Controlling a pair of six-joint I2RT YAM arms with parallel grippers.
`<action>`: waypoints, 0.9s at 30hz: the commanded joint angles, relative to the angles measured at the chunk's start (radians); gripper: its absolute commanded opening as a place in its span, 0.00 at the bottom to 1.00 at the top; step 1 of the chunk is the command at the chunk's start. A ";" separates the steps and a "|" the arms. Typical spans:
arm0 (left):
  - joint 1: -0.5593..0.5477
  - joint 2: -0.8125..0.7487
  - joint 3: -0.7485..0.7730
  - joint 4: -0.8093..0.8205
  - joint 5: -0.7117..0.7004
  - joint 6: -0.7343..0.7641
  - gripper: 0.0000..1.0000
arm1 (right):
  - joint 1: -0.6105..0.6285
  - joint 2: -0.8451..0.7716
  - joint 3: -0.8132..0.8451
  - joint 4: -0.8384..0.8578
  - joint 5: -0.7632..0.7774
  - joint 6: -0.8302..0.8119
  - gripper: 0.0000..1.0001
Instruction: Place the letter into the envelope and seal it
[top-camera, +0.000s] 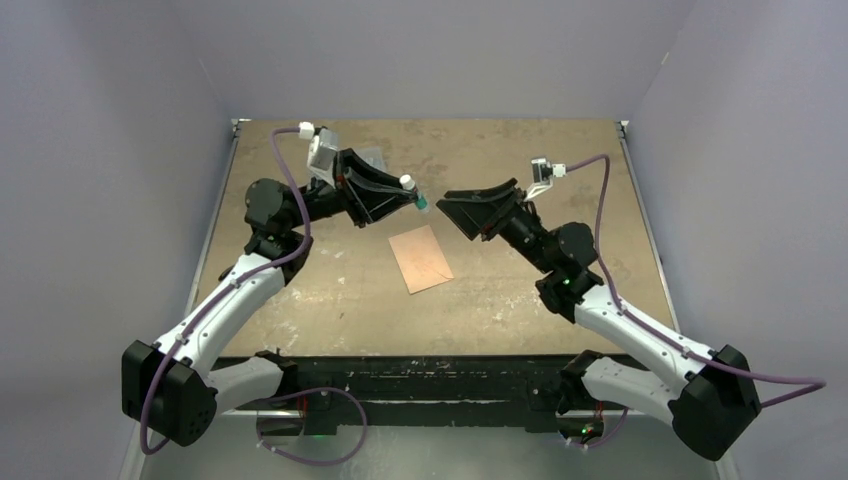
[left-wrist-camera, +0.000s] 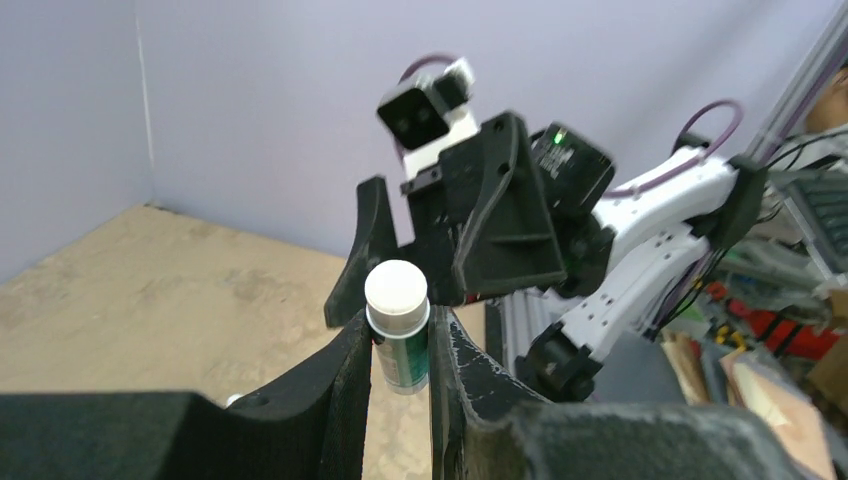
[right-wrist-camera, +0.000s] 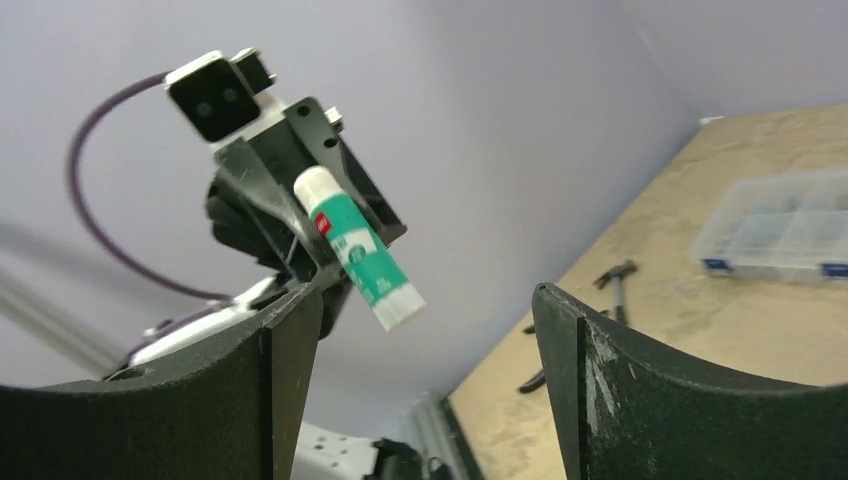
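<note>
Down on the worn brown table (top-camera: 300, 320), the envelope (top-camera: 420, 258) lies flat near the middle, salmon-pink, nothing touching it. Just beyond it the two arms face each other in the air. The left gripper (top-camera: 410, 198) is pinching a glue stick (left-wrist-camera: 398, 345) between its fingers - green body, white ends, a red mark and some print on the label, too blurred to read. Opposite, the right gripper (top-camera: 452, 212) has its jaws spread wide, empty - close to the stick, not touching. Farther back, a clear plastic compartment box (right-wrist-camera: 770, 225) sits on the table.
</note>
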 joint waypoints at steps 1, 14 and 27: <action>-0.002 0.012 0.006 0.239 -0.044 -0.325 0.00 | 0.000 0.010 -0.041 0.284 -0.082 0.222 0.79; -0.004 -0.007 -0.027 0.284 -0.195 -0.556 0.00 | 0.014 0.181 0.017 0.561 -0.142 0.431 0.55; -0.004 0.019 -0.016 0.299 -0.209 -0.555 0.00 | 0.020 0.207 0.141 0.360 -0.171 0.332 0.55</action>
